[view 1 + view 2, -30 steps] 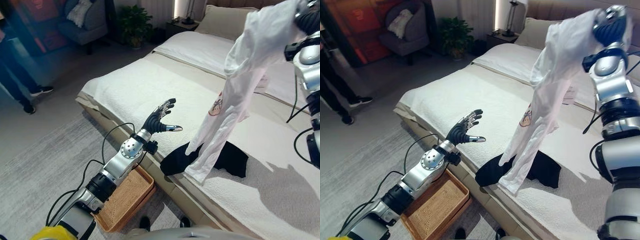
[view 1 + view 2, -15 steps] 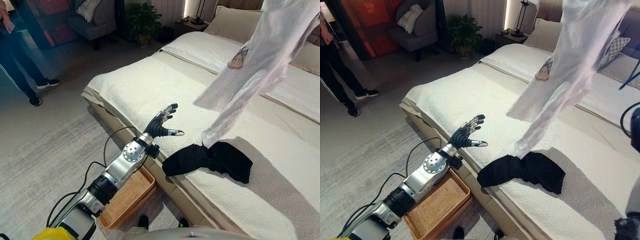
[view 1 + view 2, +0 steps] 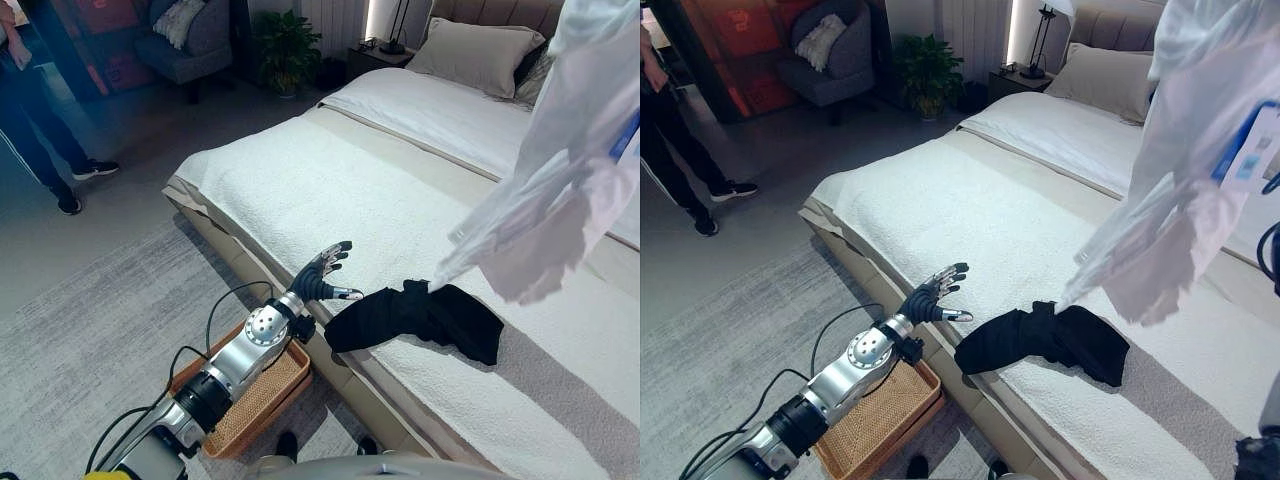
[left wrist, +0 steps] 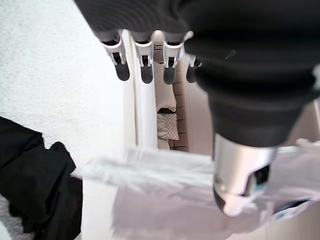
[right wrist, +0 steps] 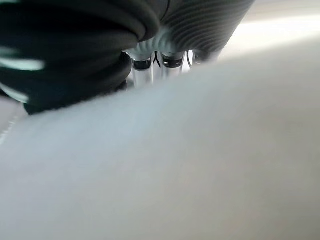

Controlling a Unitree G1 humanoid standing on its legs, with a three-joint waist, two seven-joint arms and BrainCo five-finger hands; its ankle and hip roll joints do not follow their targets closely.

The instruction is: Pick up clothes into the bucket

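A white shirt (image 3: 560, 180) hangs in the air over the right side of the bed (image 3: 330, 180), held up from above by my right hand (image 5: 150, 65), whose fingers disappear into the cloth (image 5: 190, 165) in the right wrist view. The shirt's lowest edge floats just above a black garment (image 3: 420, 315) that lies crumpled at the bed's near edge. My left hand (image 3: 322, 275) hovers open by that edge, fingers straight, a little left of the black garment (image 4: 35, 185). A woven basket (image 3: 260, 395) stands on the floor under my left arm.
A person (image 3: 35, 110) stands on the floor at far left. An armchair (image 3: 190, 40) and a potted plant (image 3: 285, 40) stand behind the bed, with pillows (image 3: 480, 45) at its head. A grey rug (image 3: 90, 330) covers the floor beside the bed.
The white shirt has risen and swung right, its hem leaving the black garment. My left hand has sunk slightly toward the bed edge. The camera has shifted too.
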